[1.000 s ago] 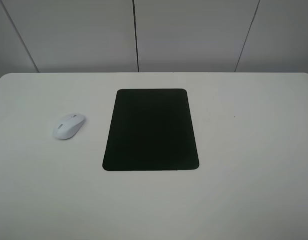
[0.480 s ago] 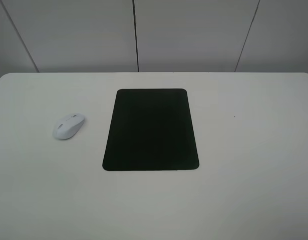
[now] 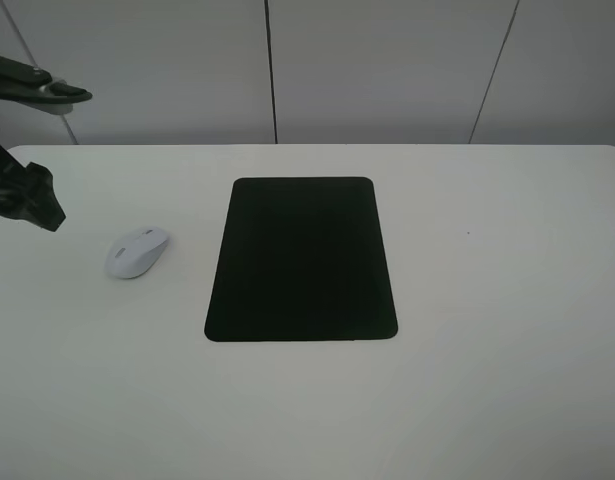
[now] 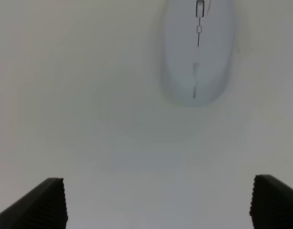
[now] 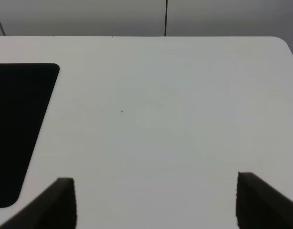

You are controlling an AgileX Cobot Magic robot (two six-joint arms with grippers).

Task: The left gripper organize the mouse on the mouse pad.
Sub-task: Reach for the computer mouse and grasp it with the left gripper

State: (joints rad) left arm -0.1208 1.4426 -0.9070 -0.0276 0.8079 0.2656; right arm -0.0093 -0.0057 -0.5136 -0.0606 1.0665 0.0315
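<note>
Overhead, a white surface is filling most of the view, a grey panelled wall rising behind it with thin dark seams running down. The black pad is lying flat near the middle, and the mouse is sitting on bare surface left of it, apart from its edge. A tiny dark speck is showing right of the pad. The left gripper is hanging near the mouse, its jaws standing wide apart and holding nothing; the high view is cutting it off at the frame edge. The right gripper is likewise spread wide and empty, over bare surface beside the pad. Each wrist view is showing only the jaw tips, and the left one is cropping the mouse's wheel end.
</note>
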